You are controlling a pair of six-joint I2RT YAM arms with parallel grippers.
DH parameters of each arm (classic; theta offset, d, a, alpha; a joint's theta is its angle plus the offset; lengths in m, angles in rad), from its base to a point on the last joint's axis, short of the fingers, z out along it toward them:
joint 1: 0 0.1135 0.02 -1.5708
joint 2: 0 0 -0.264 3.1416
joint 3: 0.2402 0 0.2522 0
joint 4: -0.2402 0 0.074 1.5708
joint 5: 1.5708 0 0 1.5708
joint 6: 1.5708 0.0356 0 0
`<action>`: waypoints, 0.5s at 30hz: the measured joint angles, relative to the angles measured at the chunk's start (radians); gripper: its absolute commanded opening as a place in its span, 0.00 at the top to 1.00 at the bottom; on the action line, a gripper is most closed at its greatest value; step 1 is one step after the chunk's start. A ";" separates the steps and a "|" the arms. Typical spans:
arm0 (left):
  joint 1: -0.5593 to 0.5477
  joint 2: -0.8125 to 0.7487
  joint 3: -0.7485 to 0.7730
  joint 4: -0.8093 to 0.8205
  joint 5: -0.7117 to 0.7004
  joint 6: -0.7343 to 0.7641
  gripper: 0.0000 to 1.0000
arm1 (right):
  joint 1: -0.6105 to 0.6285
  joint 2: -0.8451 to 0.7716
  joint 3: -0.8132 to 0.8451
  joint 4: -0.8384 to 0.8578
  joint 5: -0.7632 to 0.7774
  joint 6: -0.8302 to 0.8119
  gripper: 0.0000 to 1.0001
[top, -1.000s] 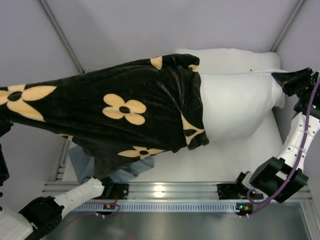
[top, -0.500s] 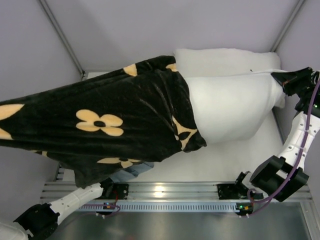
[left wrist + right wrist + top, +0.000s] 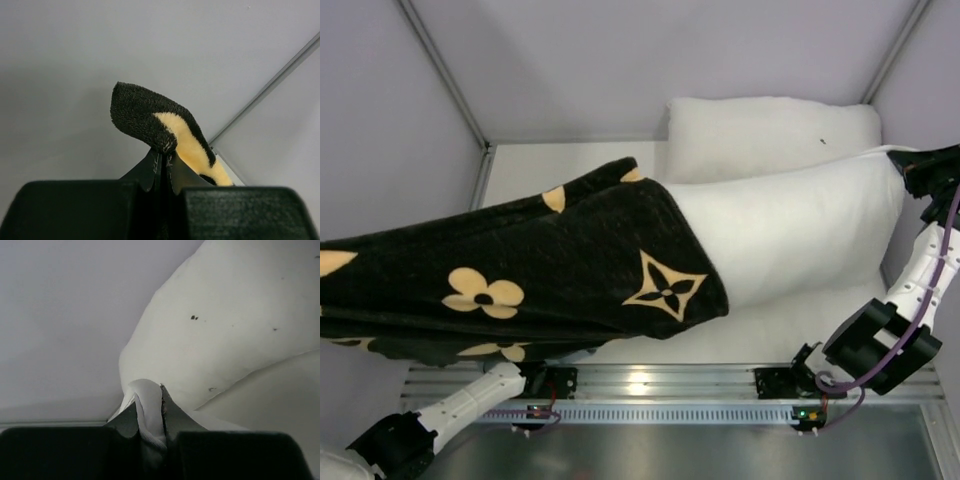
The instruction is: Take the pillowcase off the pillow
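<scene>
1. Your left pincer (image 3: pixel 162 159) is pressed together on a fold of the pillowcase (image 3: pixel 145 112). A flap of black pile with a tan patch stands up just past its fingertips. In the top view this pincer is off the left edge, and only its arm shows at the bottom corner.
2. Your right pincer (image 3: pixel 150 409) is pinching a white corner fold of the pillow (image 3: pixel 790 225). The fold bulges up between its dark fingers (image 3: pixel 175 417).
3. From the left pincer the pillowcase runs as one long band toward the right pincer. It ends at its open mouth, well short of the right pincer.
4. The pillow comes out of that mouth, and its bare white length reaches all the way to the right pincer. Its other end is hidden inside the cover.
5. A tan diamond motif sits on the cover just beside the mouth. The tan flowers lie further along toward the left pincer.
6. A second white pillow (image 3: pixel 770 130) lies on the table (image 3: pixel 570 165), on the far side of the held one and touching it. It sits near the right pincer.
</scene>
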 measured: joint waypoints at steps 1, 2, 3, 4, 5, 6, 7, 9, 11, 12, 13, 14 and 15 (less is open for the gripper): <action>0.000 0.002 -0.005 0.006 -0.006 0.001 1.00 | -0.007 0.005 0.000 0.000 0.021 -0.002 1.00; 0.000 0.002 -0.016 0.021 -0.012 0.002 1.00 | -0.011 0.010 0.000 0.000 0.039 -0.003 1.00; 0.000 -0.003 -0.032 0.037 -0.018 0.002 1.00 | -0.014 0.014 -0.001 0.000 0.061 -0.004 1.00; 0.000 -0.007 -0.048 0.057 -0.022 0.001 1.00 | -0.015 0.019 -0.001 0.001 0.082 -0.004 1.00; 0.000 -0.008 -0.074 0.090 -0.028 0.000 1.00 | -0.014 0.022 -0.001 0.001 0.099 -0.007 1.00; 0.000 -0.010 -0.096 0.108 -0.037 -0.006 1.00 | -0.012 0.023 -0.002 -0.002 0.116 -0.012 1.00; 0.000 -0.010 -0.132 0.131 -0.044 -0.021 1.00 | -0.006 0.024 -0.003 -0.003 0.136 -0.013 1.00; -0.003 0.003 -0.228 0.166 -0.050 -0.058 1.00 | 0.010 0.024 -0.003 0.006 0.167 -0.018 1.00; -0.029 0.060 -0.311 0.179 -0.054 -0.099 1.00 | 0.029 0.023 -0.003 0.007 0.188 -0.024 1.00; -0.063 0.095 -0.340 0.189 -0.051 -0.121 1.00 | 0.045 0.023 -0.003 0.006 0.204 -0.032 1.00; -0.116 0.143 -0.377 0.199 -0.045 -0.148 1.00 | 0.066 0.023 -0.003 0.007 0.222 -0.040 1.00; -0.172 0.198 -0.413 0.201 -0.040 -0.175 1.00 | 0.089 0.023 -0.002 0.007 0.238 -0.051 1.00; -0.224 0.260 -0.443 0.196 -0.026 -0.206 1.00 | 0.121 0.023 -0.001 0.007 0.259 -0.065 1.00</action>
